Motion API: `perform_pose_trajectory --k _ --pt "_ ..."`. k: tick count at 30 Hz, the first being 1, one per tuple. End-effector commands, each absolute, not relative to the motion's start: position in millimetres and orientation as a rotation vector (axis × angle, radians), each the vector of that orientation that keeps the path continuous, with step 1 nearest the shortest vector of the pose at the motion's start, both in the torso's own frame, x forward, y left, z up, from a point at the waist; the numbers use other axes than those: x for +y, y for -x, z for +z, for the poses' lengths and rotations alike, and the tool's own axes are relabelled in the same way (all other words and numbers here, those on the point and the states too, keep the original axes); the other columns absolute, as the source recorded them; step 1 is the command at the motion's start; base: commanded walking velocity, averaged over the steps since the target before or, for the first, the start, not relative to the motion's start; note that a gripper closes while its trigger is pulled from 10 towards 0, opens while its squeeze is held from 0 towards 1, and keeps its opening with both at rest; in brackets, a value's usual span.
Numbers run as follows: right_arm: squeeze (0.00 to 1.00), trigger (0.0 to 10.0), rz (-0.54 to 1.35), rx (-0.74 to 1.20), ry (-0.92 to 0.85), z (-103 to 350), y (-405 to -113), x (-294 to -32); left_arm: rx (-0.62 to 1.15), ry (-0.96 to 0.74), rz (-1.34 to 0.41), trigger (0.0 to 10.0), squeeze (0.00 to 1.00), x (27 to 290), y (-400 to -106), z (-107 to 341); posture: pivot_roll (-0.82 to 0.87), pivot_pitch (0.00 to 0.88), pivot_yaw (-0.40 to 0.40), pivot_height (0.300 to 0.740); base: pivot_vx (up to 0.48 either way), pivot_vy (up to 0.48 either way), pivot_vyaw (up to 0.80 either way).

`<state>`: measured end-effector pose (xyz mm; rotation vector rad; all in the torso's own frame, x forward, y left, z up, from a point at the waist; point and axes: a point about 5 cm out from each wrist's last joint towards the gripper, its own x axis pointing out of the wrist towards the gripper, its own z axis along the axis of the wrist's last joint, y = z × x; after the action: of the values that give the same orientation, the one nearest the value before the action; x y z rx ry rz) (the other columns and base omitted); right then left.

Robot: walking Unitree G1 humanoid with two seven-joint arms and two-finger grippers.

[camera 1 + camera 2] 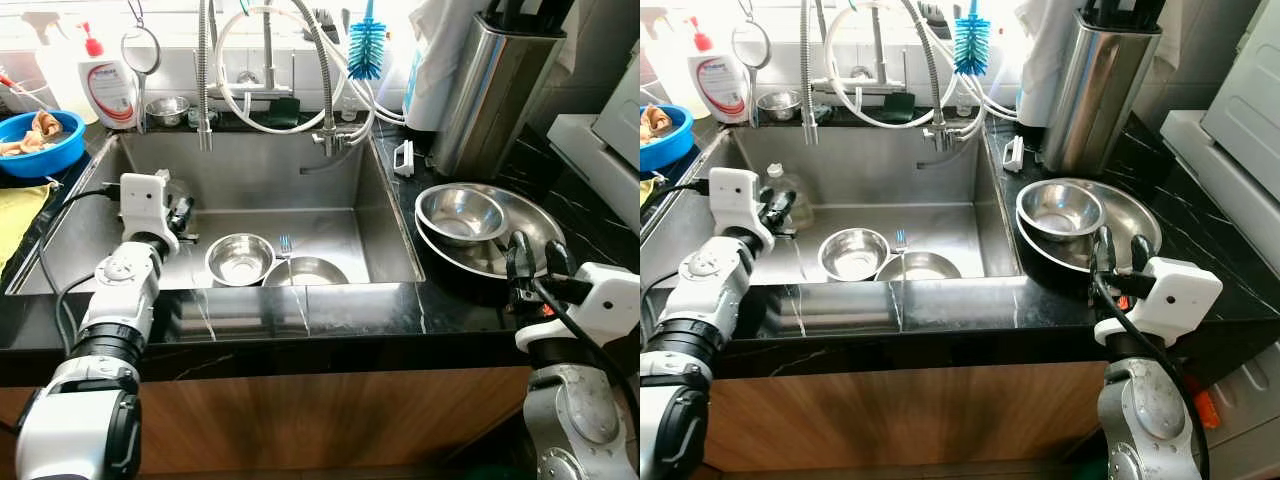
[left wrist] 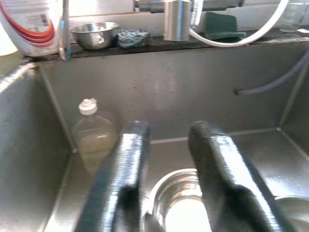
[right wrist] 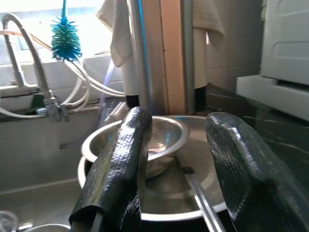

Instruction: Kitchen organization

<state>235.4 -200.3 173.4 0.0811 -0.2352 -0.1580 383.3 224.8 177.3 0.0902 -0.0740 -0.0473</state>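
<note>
Two steel bowls [image 1: 240,258] [image 1: 305,271] lie in the sink [image 1: 260,170], with a fork [image 1: 285,245] standing between them. My left gripper [image 1: 182,215] hangs open inside the sink's left side, above and left of the nearer bowl [image 2: 181,203]. A clear bottle [image 2: 94,140] stands in the sink's far left corner, beyond the fingers [image 2: 123,164]. On the right counter a small steel bowl [image 1: 460,212] sits in a large one [image 1: 525,225]. My right gripper [image 1: 535,258] is open just in front of that stack [image 3: 145,145], with nothing held. A utensil handle [image 3: 198,198] rests in the large bowl.
A steel knife holder [image 1: 495,90] stands behind the stacked bowls. Hoses and a blue bottle brush [image 1: 367,45] hang over the sink's back. A small bowl [image 1: 167,108] and soap bottle [image 1: 108,85] sit on the ledge. A blue bowl [image 1: 40,145] and yellow cloth [image 1: 15,215] are at left.
</note>
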Motion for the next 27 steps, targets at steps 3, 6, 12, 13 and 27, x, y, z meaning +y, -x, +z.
perform_pose_trajectory --k 3,6,12,13,27 --pt "0.0 10.0 -0.179 -0.239 -0.062 175 -235 -200 -0.098 -0.079 -0.061 10.0 1.0 222 -385 183 -0.01 0.035 -0.028 0.74 0.0 0.0 0.0" --pt "0.0 10.0 -0.195 -0.238 -0.037 176 -233 -197 -0.099 -0.076 -0.068 10.0 1.0 220 -386 183 -0.01 0.043 -0.027 0.74 0.0 0.0 0.0" --pt "0.0 10.0 -0.202 -0.22 -0.006 171 -222 -184 -0.103 -0.101 -0.082 10.0 0.0 213 -386 182 -0.02 0.051 -0.026 0.74 0.0 0.0 0.0" --pt "0.0 10.0 -0.198 -0.217 -0.003 171 -222 -183 -0.104 -0.101 -0.081 10.0 0.0 213 -386 182 -0.02 0.052 -0.027 0.74 0.0 0.0 0.0" --pt "1.0 10.0 -0.239 -0.123 0.014 146 -205 -192 -0.113 -0.08 -0.094 10.0 0.0 207 -386 181 -0.02 0.056 -0.03 0.74 0.0 0.0 0.0"
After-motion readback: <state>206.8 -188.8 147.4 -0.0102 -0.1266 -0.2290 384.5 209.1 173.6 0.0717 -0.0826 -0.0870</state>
